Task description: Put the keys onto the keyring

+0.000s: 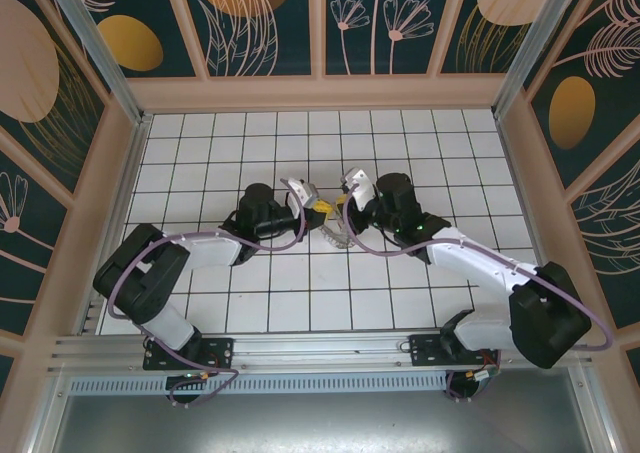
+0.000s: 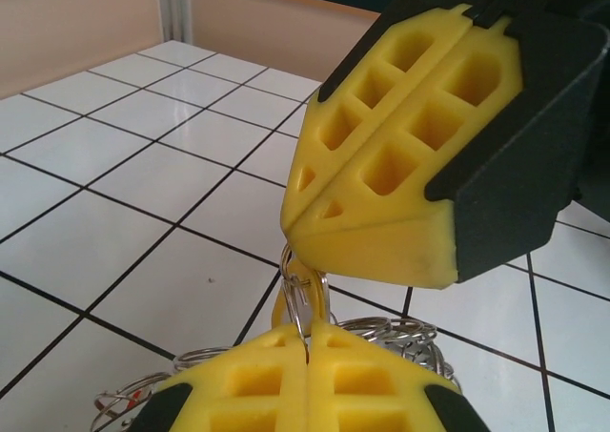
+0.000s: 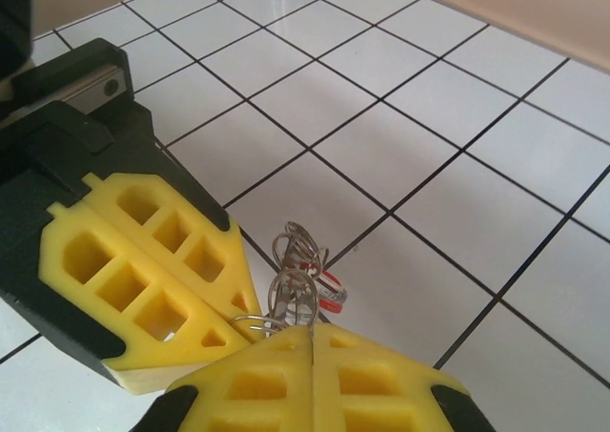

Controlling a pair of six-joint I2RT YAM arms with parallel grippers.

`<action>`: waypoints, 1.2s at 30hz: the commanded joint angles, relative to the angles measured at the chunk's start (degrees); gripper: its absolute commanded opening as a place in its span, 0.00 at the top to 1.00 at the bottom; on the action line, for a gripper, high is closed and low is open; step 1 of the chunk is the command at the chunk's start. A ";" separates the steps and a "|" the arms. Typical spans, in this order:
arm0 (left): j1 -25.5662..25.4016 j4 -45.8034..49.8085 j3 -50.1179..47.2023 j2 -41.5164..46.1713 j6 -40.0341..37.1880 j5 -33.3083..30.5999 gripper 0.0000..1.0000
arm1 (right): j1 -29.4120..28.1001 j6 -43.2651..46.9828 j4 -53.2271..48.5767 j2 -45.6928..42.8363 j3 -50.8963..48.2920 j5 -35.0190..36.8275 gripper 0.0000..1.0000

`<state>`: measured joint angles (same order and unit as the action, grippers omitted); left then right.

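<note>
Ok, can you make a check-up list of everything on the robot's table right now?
Surface: white tiled table, black grid lines.
Job's things: keyring, a bunch of wire loops under the grippers; a key's red tag among the loops.
Clutter: nothing seen.
Grippers: left gripper and right gripper both shut, tip to tip, each pinching the small metal loop between them.
Cables: purple cable along each arm, tidy.
Surroundings: leaf-patterned walls; metal rail at the near edge.
</note>
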<state>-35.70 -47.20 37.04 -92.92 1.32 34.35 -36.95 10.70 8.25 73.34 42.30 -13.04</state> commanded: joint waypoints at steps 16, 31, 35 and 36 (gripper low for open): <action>-0.67 -12.81 -3.90 -2.96 3.16 -0.92 1.00 | 1.31 0.53 1.35 -0.46 3.82 -1.77 1.00; -0.67 -7.41 -1.39 -1.07 0.46 -0.28 0.82 | 0.78 2.81 -0.14 -0.13 4.62 -3.46 1.00; -0.61 -6.42 -0.78 -0.81 0.14 0.47 0.80 | 0.67 3.03 -0.47 0.00 4.77 -3.47 1.00; -0.65 -6.39 -0.74 -0.70 0.10 0.53 0.79 | 0.70 3.12 -0.59 0.05 4.87 -3.40 1.00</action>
<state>-36.03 -54.50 34.81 -95.07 2.63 33.15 -36.36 12.67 6.94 74.02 44.64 -16.10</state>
